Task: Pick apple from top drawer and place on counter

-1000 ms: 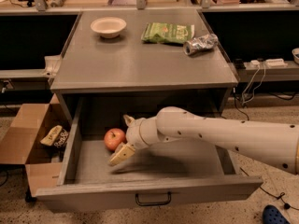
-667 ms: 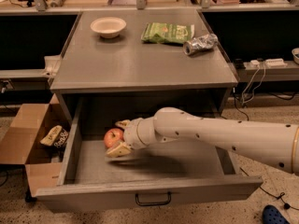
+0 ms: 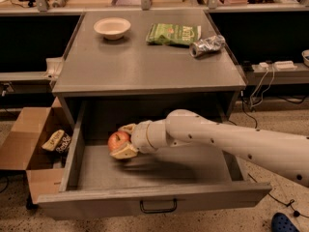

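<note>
The top drawer (image 3: pixel 154 201) is pulled wide open below the counter (image 3: pixel 145 66). The red apple (image 3: pixel 117 140) with yellowish patches sits at the drawer's left side, near its floor. My white arm reaches in from the right, and my gripper (image 3: pixel 119 141) is around the apple. One finger (image 3: pixel 128 128) lies behind the apple and the other finger (image 3: pixel 124 152) in front of it, both pressed against it.
On the counter are a white bowl (image 3: pixel 112 27) at the back left, a green chip bag (image 3: pixel 173 34) and a crushed silvery can (image 3: pixel 206 46) at the back right. An open cardboard box (image 3: pixel 29 146) with snack packets stands on the floor to the left of the drawer.
My gripper has hardly moved inside the drawer, but its fingers have closed in on the apple. The apple has stayed in about the same spot.
</note>
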`<act>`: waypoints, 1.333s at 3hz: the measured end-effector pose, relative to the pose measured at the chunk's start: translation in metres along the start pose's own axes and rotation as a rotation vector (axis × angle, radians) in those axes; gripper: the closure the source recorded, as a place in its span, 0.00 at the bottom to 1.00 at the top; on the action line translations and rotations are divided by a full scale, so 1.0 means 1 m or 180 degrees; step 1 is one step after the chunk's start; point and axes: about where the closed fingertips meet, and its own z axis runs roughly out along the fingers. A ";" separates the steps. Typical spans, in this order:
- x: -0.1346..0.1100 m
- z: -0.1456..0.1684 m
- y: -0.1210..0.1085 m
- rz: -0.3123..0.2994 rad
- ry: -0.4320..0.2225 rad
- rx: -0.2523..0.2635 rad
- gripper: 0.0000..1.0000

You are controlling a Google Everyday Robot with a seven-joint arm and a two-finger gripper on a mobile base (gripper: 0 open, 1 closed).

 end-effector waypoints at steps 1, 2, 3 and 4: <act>-0.016 -0.039 -0.013 -0.0016 -0.0316 -0.0033 0.96; -0.023 -0.141 -0.059 -0.0033 -0.0487 -0.0105 1.00; -0.024 -0.141 -0.059 -0.0037 -0.0493 -0.0102 1.00; -0.056 -0.188 -0.059 -0.0069 -0.0765 -0.0005 1.00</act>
